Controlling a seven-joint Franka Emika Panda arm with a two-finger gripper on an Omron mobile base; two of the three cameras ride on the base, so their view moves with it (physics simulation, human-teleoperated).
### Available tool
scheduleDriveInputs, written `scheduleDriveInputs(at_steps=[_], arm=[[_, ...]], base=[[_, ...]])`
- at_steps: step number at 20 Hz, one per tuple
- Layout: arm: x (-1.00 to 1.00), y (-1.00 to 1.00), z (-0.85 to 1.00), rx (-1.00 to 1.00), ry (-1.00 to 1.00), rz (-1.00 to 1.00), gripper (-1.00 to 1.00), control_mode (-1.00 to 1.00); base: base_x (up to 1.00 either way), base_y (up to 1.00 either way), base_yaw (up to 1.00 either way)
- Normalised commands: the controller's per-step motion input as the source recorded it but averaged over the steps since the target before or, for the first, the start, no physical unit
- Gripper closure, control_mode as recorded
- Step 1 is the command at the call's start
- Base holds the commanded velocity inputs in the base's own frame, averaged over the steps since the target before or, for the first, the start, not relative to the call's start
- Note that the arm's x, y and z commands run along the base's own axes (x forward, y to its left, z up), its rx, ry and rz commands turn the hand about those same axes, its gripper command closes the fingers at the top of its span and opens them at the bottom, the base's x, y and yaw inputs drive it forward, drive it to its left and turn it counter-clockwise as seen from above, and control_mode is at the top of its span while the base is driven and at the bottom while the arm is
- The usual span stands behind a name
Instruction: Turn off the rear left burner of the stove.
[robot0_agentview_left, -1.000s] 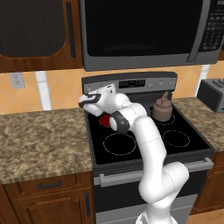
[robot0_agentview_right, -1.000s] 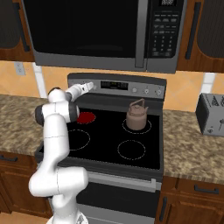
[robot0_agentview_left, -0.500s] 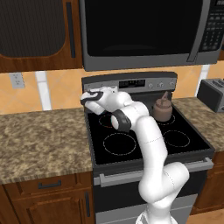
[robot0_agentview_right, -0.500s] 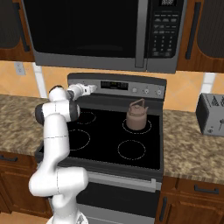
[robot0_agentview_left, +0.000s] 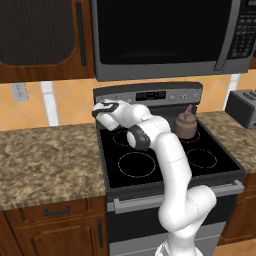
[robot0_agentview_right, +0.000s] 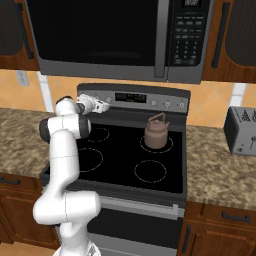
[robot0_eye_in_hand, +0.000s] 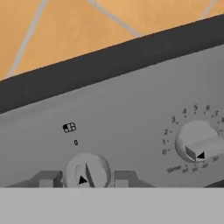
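The stove (robot0_agentview_left: 165, 172) (robot0_agentview_right: 165, 172) is a black glass-top range with a grey back panel (robot0_eye_in_hand: 131, 109). Its rear left burner (robot0_agentview_left: 120, 137) (robot0_agentview_right: 100, 134) is a plain black disc with a thin grey ring, partly behind my arm in the left base view. My gripper (robot0_agentview_left: 101, 108) (robot0_agentview_right: 105, 106) (robot0_eye_in_hand: 86, 178) is up against the left end of the back panel. In the hand view the two fingertips (robot0_eye_in_hand: 48, 178) stand on either side of a small round knob (robot0_eye_in_hand: 86, 171), open, with narrow gaps to it. The knob's pointer sits under a "0" mark.
A brown kettle (robot0_agentview_left: 184, 125) (robot0_agentview_right: 157, 134) stands on the rear right circle. A timer knob (robot0_eye_in_hand: 199, 142) of about the same size lies right of the one between my fingertips. A toaster (robot0_agentview_left: 242, 107) (robot0_agentview_right: 242, 130) sits on the right counter, and a black microwave (robot0_agentview_left: 160, 35) hangs low above the stove.
The rear left burner glowed red one second ago and is now plain black. My hand has shifted slightly along the back panel's left end.
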Motion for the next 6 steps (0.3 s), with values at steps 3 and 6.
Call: scheduleDriveInputs(at_steps=[3,6], arm=[[0.0,0.0,0.0,0.0,0.0,0.0,1.0,-1.0],[0.0,0.0,0.0,0.0,0.0,0.0,1.0,-1.0]], base=[[0.0,0.0,0.0],[0.0,0.0,0.0]])
